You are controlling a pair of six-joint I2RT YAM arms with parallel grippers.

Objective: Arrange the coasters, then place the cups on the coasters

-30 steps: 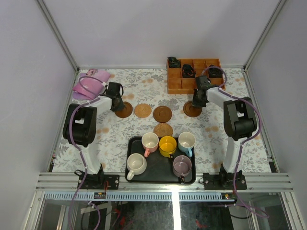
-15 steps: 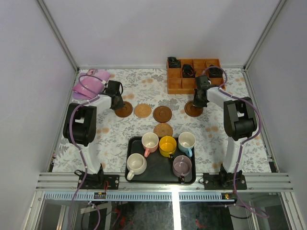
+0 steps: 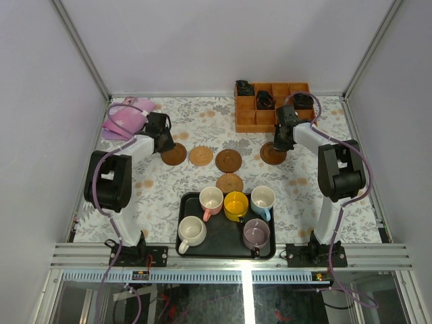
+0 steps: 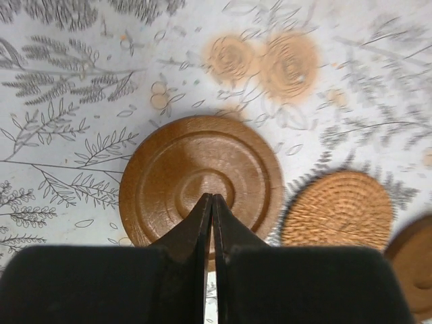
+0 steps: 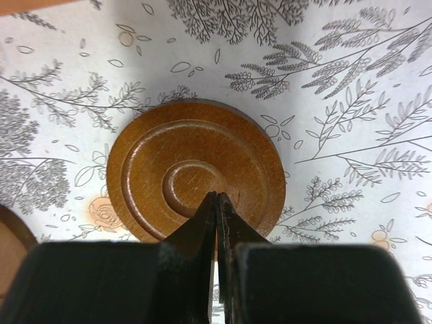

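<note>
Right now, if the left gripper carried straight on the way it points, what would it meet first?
The dark brown round wooden coaster: the left gripper, shut, points down at its middle. Whether the tips touch it is unclear.

1. Four coasters (image 3: 201, 156) lie in a row, left to right.
2. A fifth coaster (image 3: 229, 183) sits just before the third.
3. Nearer still lies the tray (image 3: 223, 241), with five cups (image 3: 236, 204) in it.
4. The compartment box (image 3: 246, 123) stands behind, to the right.

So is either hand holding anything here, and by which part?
Nothing is held. The left hand is shut empty, tips over the middle of the leftmost coaster; the right hand likewise over the rightmost coaster.
</note>
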